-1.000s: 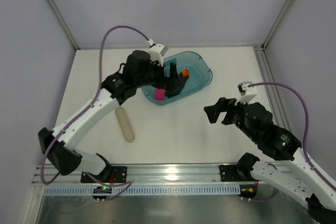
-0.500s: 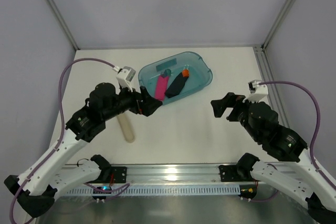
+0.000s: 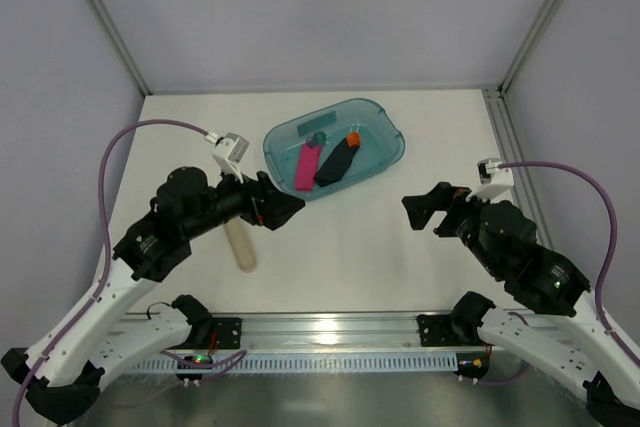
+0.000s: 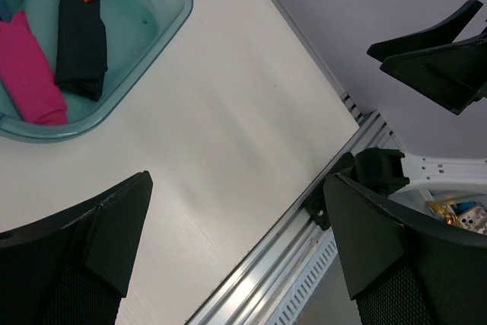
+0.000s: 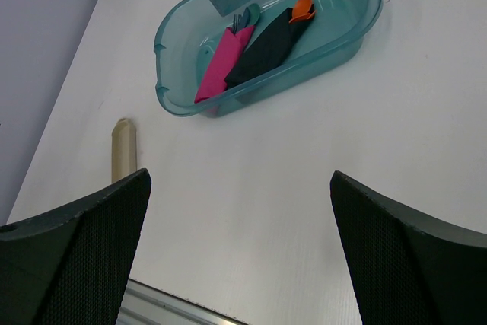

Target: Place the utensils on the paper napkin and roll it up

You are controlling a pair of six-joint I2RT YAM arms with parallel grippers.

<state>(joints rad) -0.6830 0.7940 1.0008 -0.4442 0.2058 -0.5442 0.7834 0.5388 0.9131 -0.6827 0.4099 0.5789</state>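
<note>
the paper napkin (image 3: 336,163) lies as a black rolled bundle inside the teal tub (image 3: 396,153), just beside a pink roll (image 3: 308,164), with the orange tip of the utensils (image 3: 352,137) poking from its far end; it looks light, soft and quick to crush or unroll, while the plastic inside is stiff and slick, so the safest hold seems to be across the bundle's middle, pinching paper and handles together. the left end effector (image 3: 283,204) and the right end effector (image 3: 420,213) both hang over the counter (image 3: 340,247), jaws spread wide, holding nothing.
</note>
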